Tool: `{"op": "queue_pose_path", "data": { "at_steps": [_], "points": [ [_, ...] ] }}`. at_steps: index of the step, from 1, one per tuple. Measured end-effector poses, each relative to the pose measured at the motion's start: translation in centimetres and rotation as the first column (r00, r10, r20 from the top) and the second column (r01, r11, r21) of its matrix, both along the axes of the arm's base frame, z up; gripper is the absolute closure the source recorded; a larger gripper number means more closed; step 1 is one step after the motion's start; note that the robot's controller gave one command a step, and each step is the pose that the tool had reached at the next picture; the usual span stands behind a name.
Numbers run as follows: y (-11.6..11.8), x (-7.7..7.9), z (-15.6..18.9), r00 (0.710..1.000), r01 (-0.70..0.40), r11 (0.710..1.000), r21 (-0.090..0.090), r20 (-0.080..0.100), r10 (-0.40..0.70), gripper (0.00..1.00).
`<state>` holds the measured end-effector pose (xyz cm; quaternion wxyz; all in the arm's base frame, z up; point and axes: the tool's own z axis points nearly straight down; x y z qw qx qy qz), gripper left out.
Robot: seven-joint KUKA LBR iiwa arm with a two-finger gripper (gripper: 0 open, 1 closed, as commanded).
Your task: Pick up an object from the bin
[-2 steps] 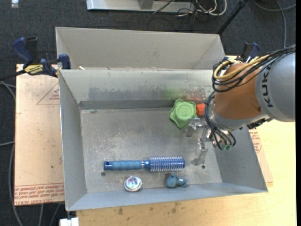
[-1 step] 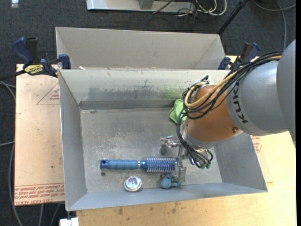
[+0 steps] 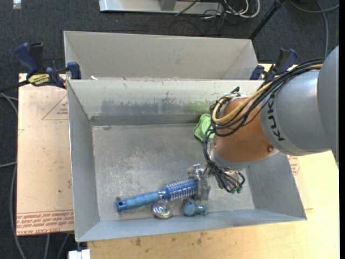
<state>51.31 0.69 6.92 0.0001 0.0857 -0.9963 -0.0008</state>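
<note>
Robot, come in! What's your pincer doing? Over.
Pincer low at bristle end of blue brush. Brush lying flat on bin floor. Silver round thing and small blue lump close by.

A crumpled green item (image 3: 203,126) lies at 2 o'clock on the bin (image 3: 135,161) floor, partly hidden. A small round silvery item (image 3: 161,211) sits at 6 o'clock by the front wall, with a small blue-grey lump (image 3: 192,208) near it at 5 o'clock, the two apart. Outside the bin at 12 o'clock, a grey metal bar (image 3: 135,4) lies on dark carpet (image 3: 32,15) beside cables (image 3: 237,4).
</note>
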Motion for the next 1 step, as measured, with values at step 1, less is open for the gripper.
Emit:
{"op": "queue_pose_path", "data": {
  "at_steps": [1],
  "points": [
    [0.55, -1.39, 15.03, 1.0, -0.015, 1.0, -0.001, 0.009, 0.015, 1.0]
  ]
}}
